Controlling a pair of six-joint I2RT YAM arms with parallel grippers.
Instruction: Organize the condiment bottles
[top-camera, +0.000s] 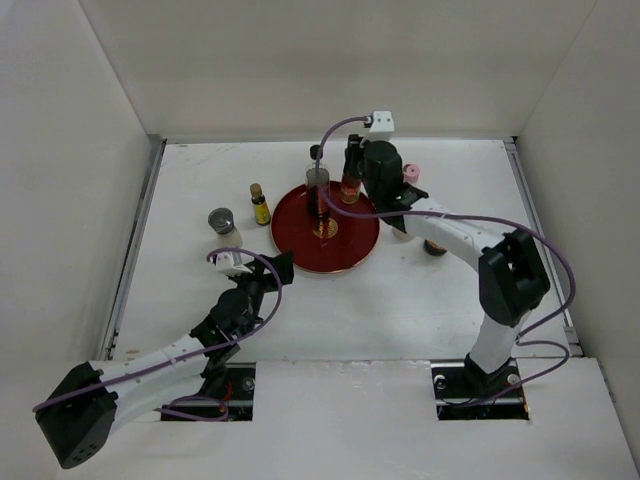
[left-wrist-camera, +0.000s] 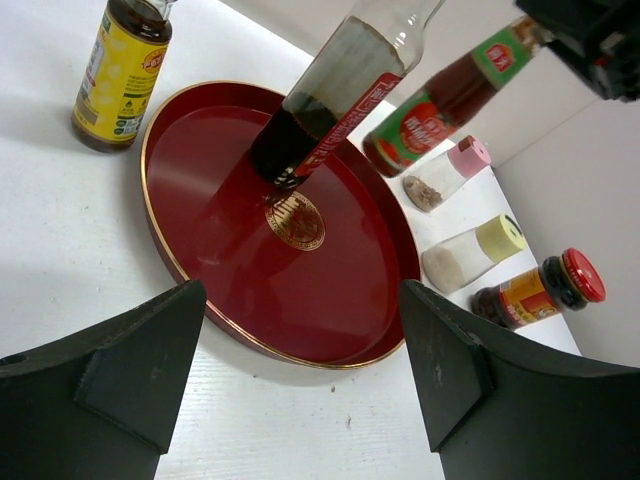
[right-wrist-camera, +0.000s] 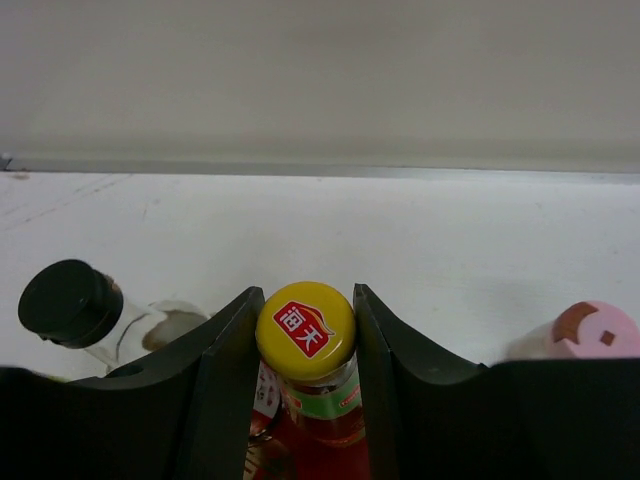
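target: yellow-capped glass bottle of red sauce (right-wrist-camera: 305, 335), between the right gripper's (right-wrist-camera: 306, 295) two black fingers, pinched at the neck just under the cap
right gripper state: narrow, clamped on that neck, a finger touching each side
bottle axis: upright, cap toward the wrist camera, body hanging straight below the fingers
base contact: at the far rim of the round red tray (left-wrist-camera: 200, 180); cannot tell if it stands or is lifted
key relation: bare tray floor lies below and toward the near side of the right gripper, so the move is probably a short carry inward and down
nearest neighbour: tall clear black-capped bottle of dark liquid (left-wrist-camera: 330, 85), just left of the right gripper, standing on the tray; the risk is clipping it
other side: pink-lidded shaker (right-wrist-camera: 595, 335), right of the right gripper, off the tray
nearer arm: right, already on the bottle
left gripper (left-wrist-camera: 300, 290): wide, holding nothing, at the tray's near edge
beyond the left gripper: small yellow-labelled bottle (left-wrist-camera: 120, 70) to its far left; pale-lidded shaker (left-wrist-camera: 475, 255) and red-lidded jar (left-wrist-camera: 540, 290) to its far right
outermost: grey-lidded jar (top-camera: 222, 222), beside the left gripper, off the tray
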